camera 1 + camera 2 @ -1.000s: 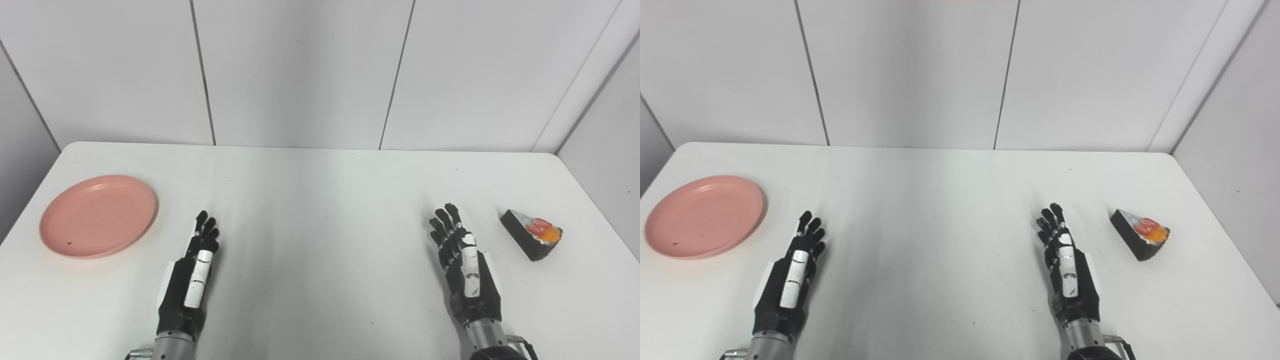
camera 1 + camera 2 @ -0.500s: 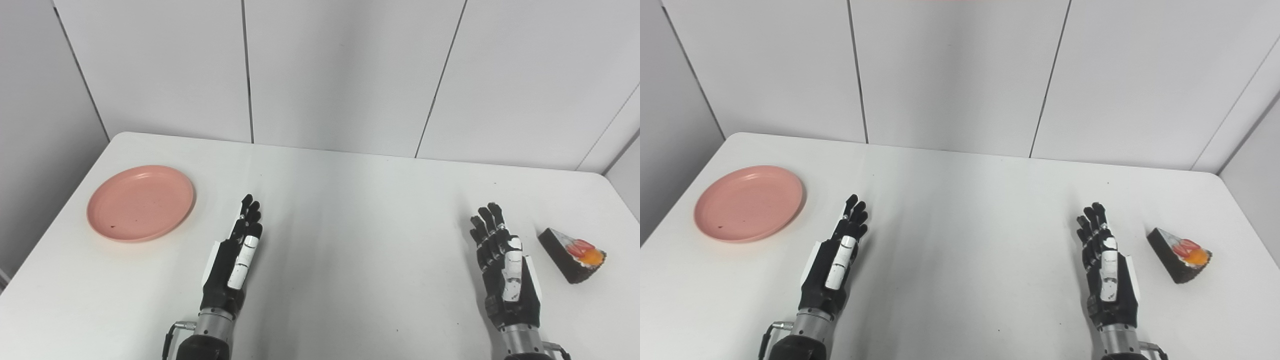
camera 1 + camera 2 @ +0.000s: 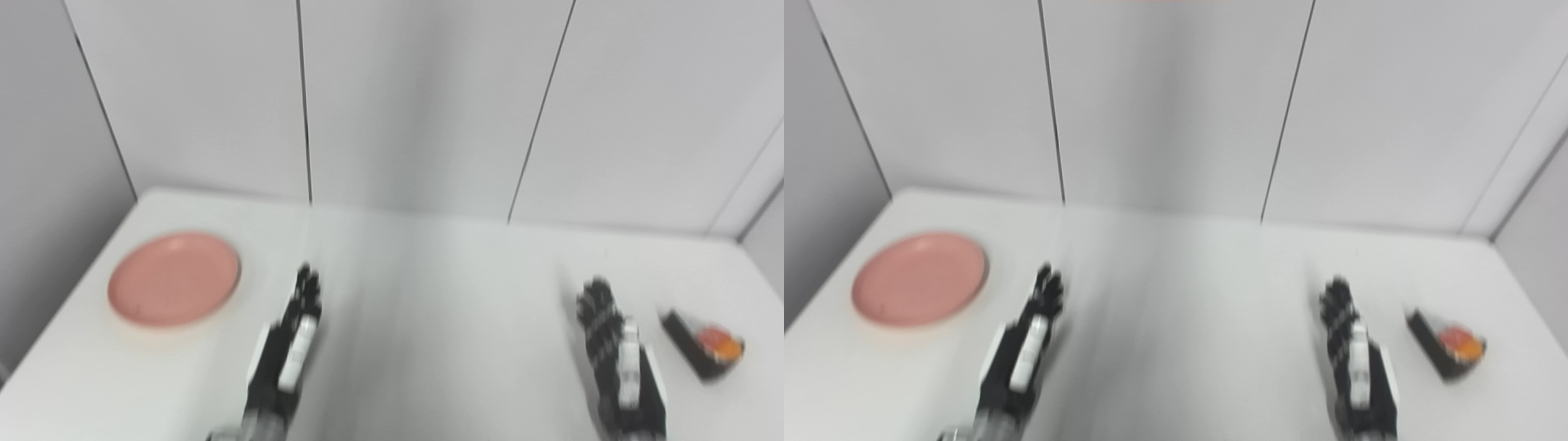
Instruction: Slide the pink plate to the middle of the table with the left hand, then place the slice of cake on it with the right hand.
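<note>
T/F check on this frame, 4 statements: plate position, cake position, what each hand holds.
1. The pink plate lies at the table's left side. True.
2. The slice of cake sits on the plate. False: it lies on the table at the right, beside the right hand.
3. The left hand grips the plate. False: it is empty.
4. The right hand holds nothing. True.

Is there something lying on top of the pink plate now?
No. The pink plate looks bare, though the picture is blurred. The slice of cake lies far right. What is under the plate is hidden.
</note>
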Robot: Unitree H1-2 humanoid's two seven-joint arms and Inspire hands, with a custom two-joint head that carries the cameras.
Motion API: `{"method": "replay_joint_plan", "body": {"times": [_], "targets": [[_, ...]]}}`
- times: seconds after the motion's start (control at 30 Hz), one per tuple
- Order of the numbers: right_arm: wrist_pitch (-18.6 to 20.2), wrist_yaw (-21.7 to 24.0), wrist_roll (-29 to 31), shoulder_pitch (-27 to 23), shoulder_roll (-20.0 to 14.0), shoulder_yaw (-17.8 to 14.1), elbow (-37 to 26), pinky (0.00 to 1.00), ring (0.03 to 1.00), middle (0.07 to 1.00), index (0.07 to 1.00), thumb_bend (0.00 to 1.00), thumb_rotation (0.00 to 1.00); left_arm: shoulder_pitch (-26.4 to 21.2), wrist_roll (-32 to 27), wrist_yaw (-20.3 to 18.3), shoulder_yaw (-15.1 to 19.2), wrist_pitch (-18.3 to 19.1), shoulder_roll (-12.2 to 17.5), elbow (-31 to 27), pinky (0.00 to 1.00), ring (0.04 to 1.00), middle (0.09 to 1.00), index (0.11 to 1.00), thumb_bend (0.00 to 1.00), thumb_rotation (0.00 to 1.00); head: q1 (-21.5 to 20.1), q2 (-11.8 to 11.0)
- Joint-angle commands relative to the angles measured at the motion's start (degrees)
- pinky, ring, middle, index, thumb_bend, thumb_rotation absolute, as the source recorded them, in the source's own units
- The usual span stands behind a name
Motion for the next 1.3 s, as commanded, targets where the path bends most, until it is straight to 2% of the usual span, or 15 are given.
{"method": "replay_joint_plan", "body": {"times": [0.0,0.17,0.33,0.53,0.67,0.73,0.77,0.83,0.9,0.97,1.1,1.2,1.27], "targets": [[-3.30,0.96,0.64,2.53,0.85,0.02,4.25,0.98,0.939,0.944,0.931,0.78,0.96,0.72,0.06,-0.60,-0.10,-3.06,-0.01,3.25,1.00,0.999,1.000,1.000,0.68,0.89,0.05,-0.08],[-3.57,0.24,-0.31,2.42,0.88,0.22,4.37,0.95,0.928,0.926,0.894,0.77,0.97,0.84,0.53,-0.44,-0.26,-2.56,0.41,3.01,1.00,0.998,1.000,1.000,0.65,0.89,-0.46,0.66],[-4.04,0.51,-0.47,2.58,0.82,0.40,4.16,0.94,0.915,0.915,0.870,0.77,0.96,1.25,-0.40,-0.92,-0.33,-2.31,0.55,2.22,1.00,1.000,1.000,1.000,0.67,0.89,-0.59,1.29],[-3.50,0.00,-0.55,2.59,1.01,0.28,3.37,0.93,0.906,0.905,0.854,0.78,0.95,1.30,0.15,-0.51,-0.36,-1.93,0.53,1.37,1.00,0.997,1.000,1.000,0.66,0.90,0.13,3.21],[-1.38,0.26,0.61,3.35,0.40,-0.12,1.00,0.94,0.912,0.912,0.854,0.79,0.95,0.78,-0.45,0.73,-0.36,-0.09,-1.59,-3.07,0.99,0.972,0.979,1.000,0.70,0.91,0.55,5.98],[0.56,-0.55,0.28,4.00,0.38,-0.12,-1.09,0.94,0.910,0.913,0.851,0.78,0.96,-0.41,0.22,0.99,-0.48,0.17,-1.83,-6.12,0.98,0.951,0.963,1.000,0.74,0.90,0.07,7.34],[1.10,-0.90,-0.24,4.30,0.38,0.02,-2.03,0.94,0.911,0.911,0.850,0.75,0.99,-1.15,0.28,1.07,-0.31,0.58,-1.79,-7.71,0.97,0.941,0.948,1.000,0.80,0.89,-0.12,7.66],[1.68,-1.40,-1.02,4.87,0.49,0.28,-3.63,0.94,0.911,0.910,0.851,0.73,0.99,-2.56,0.00,1.28,0.45,1.50,-1.43,-10.54,0.97,0.936,0.939,1.000,0.81,0.87,-0.71,8.54],[2.40,-1.48,-0.56,5.32,0.68,0.39,-4.79,0.93,0.906,0.906,0.851,0.75,0.97,-4.25,0.20,1.74,1.66,2.11,-0.50,-12.70,0.91,0.903,0.896,0.957,0.85,0.87,-0.84,9.46],[3.18,-1.54,-0.08,5.67,0.76,0.40,-5.88,0.94,0.903,0.901,0.845,0.77,0.94,-6.48,0.33,2.61,3.52,2.59,0.53,-13.88,0.82,0.843,0.842,0.884,0.83,0.89,-0.65,10.15],[3.70,-1.96,-0.29,6.02,0.84,0.36,-7.53,0.93,0.898,0.895,0.836,0.76,0.93,-11.46,-1.70,4.26,7.88,5.33,2.23,-15.23,0.79,0.788,0.777,0.770,0.85,0.88,0.01,11.64],[4.69,-2.43,-0.21,5.86,1.02,0.40,-8.29,0.92,0.887,0.889,0.830,0.76,0.93,-15.36,-3.48,4.25,10.93,7.22,4.96,-15.22,0.72,0.747,0.735,0.669,0.86,0.85,0.21,12.62],[5.04,-2.40,0.05,5.50,1.07,0.53,-8.42,0.94,0.897,0.898,0.835,0.75,0.95,-17.90,-5.04,3.88,12.99,9.99,7.98,-15.57,0.69,0.740,0.729,0.638,0.88,0.83,0.03,13.24]]}}
